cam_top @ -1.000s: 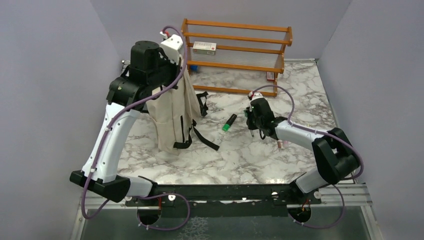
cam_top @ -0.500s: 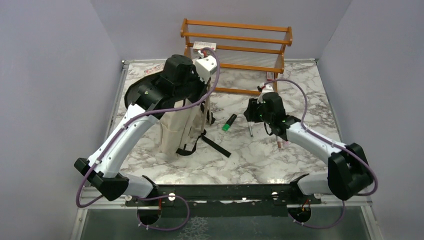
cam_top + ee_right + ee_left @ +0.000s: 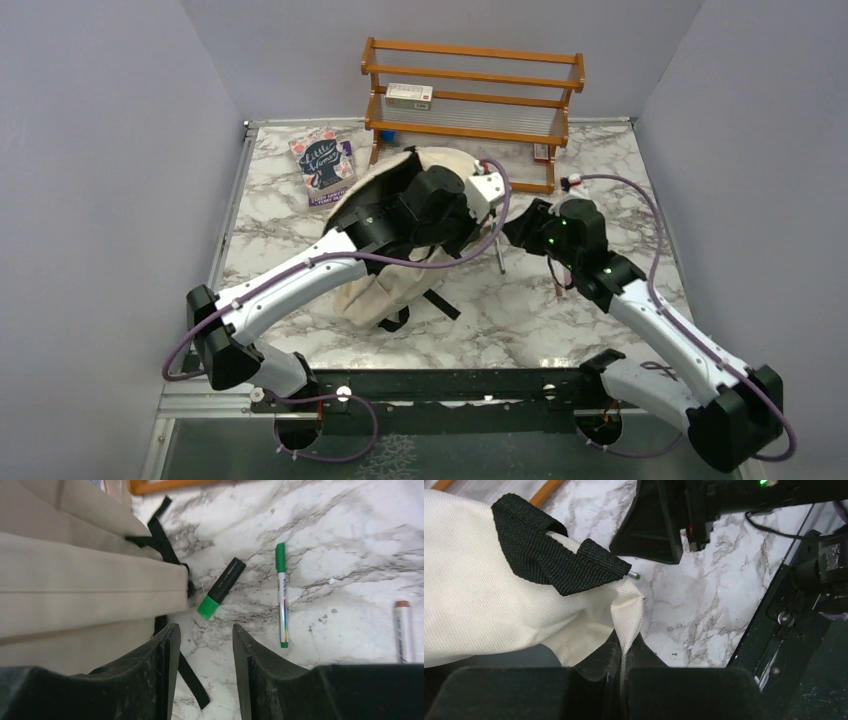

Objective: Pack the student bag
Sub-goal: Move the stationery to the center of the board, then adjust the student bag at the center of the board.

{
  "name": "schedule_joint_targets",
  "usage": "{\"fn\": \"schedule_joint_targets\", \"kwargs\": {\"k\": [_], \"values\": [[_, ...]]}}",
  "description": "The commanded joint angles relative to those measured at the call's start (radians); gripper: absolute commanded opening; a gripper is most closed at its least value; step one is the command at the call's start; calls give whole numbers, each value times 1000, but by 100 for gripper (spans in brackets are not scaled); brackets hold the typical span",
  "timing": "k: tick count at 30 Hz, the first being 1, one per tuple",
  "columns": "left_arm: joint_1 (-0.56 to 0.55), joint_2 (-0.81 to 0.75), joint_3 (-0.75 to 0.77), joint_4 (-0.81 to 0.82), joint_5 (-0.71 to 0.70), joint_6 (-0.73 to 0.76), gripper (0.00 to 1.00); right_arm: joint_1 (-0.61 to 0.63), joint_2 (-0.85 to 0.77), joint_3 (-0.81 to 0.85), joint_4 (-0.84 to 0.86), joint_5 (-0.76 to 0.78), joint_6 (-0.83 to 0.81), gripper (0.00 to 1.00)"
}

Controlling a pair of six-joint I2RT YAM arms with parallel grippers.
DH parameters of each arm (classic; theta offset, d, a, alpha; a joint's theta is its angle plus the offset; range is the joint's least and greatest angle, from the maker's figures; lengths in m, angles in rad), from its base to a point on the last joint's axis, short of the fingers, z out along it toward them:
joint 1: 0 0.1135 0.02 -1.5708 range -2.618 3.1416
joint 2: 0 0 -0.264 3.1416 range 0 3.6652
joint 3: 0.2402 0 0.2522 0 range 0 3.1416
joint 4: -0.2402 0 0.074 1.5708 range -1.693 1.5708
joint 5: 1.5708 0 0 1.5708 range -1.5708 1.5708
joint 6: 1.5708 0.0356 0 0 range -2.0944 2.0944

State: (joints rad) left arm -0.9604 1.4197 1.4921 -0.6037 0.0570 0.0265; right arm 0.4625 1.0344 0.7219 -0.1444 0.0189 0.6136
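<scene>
Left gripper (image 3: pixel 624 656), clenched on a fold of the student bag (image 3: pixel 378 292): bag swung from hanging upright to slumped just before the wooden rack (image 3: pixel 470 100), nearer the right gripper (image 3: pixel 202 636), parted and empty near a green highlighter (image 3: pixel 222 587); loading probably next.

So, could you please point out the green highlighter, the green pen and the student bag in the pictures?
green highlighter (image 3: pixel 223 586), right wrist view, on the black barrel.
green pen (image 3: pixel 283 597), right wrist view, on the white shaft.
student bag (image 3: pixel 75 580), right wrist view, on the cream canvas panel.
</scene>
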Motion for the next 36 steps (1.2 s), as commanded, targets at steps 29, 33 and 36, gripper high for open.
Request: {"fn": "schedule_joint_targets", "kwargs": {"k": [29, 33, 36], "values": [[-80, 152, -285, 459, -11, -225, 54, -5, -423, 9, -308, 318, 34, 62], [-80, 149, -304, 457, -34, -225, 59, -5, -427, -4, -325, 301, 45, 63], [-80, 154, -319, 450, -49, -225, 60, -5, -424, -16, -341, 290, 61, 63]]}}
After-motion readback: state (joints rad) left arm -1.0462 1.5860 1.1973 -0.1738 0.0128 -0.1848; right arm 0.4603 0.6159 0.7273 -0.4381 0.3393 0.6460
